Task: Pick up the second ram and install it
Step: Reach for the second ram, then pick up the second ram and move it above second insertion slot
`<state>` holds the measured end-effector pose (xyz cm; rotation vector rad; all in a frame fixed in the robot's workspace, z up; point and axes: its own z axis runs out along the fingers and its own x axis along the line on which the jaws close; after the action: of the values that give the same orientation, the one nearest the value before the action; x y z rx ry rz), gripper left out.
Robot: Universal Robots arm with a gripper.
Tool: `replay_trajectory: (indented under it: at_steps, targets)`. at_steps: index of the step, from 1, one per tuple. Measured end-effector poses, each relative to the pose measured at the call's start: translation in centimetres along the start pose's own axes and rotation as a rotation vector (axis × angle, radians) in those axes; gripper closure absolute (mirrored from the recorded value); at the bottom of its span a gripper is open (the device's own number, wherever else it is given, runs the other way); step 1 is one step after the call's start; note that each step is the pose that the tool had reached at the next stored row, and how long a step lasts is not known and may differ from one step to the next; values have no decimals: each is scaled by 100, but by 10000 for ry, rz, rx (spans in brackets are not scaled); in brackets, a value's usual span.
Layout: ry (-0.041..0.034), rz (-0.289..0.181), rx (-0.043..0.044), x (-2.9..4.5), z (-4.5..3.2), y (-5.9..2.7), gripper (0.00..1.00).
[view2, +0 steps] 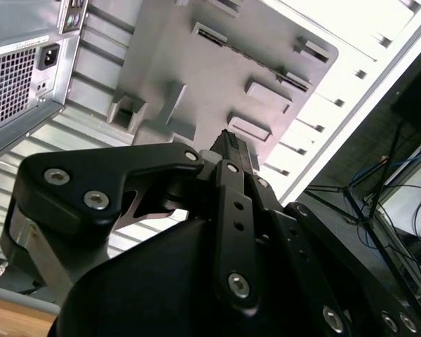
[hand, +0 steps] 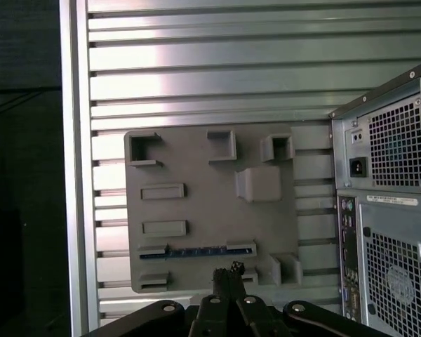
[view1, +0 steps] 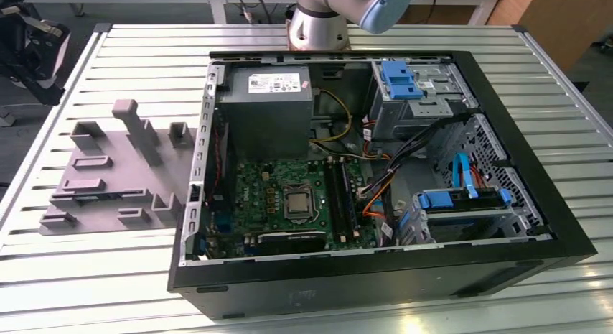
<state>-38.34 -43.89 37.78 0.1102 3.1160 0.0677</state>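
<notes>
Claw (hand: 228, 274) with its fingers pressed together on nothing, poised over the grey holder plate (hand: 210, 210) and aimed down at it. Second ram (hand: 196, 250) stands on edge in a slot of that plate, near the fingertips (only its thin blue upper edge shows; the chips cannot be made out). Its long axis runs parallel to the slats of the desk (hand: 196, 70), with one end toward the open computer case (view1: 383, 284). Arm (view1: 326, 18) rises at the desk's far edge in the exterior view, cut off by the frame.
</notes>
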Motion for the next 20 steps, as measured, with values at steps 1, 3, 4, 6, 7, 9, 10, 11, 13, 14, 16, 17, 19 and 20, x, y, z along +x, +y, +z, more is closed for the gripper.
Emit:
replay_trajectory:
  at_steps: [1, 3, 4, 6, 7, 9, 10, 11, 13, 14, 16, 17, 19, 20]
  targets:
    - [2, 0, 0, 14, 1, -17, 89]
    - [1, 3, 1, 36, 3, -29, 89]
    - [0, 1, 1, 43, 4, -30, 89]
    - [1, 0, 1, 47, 4, -30, 89]
    - [1, 1, 1, 48, 4, -30, 89]
    - [0, 1, 1, 49, 4, -30, 89]
    - [1, 1, 1, 49, 4, -30, 89]
    - [0, 1, 1, 49, 4, -30, 89]
    - [1, 1, 1, 49, 4, -30, 89]
    - [0, 1, 1, 50, 4, -30, 89]
    - [0, 1, 1, 50, 4, -30, 89]
    - [0, 1, 1, 50, 4, -30, 89]
    - [1, -22, 0, 50, 4, -30, 89]
    - [3, -53, 2, 50, 4, -31, 89]
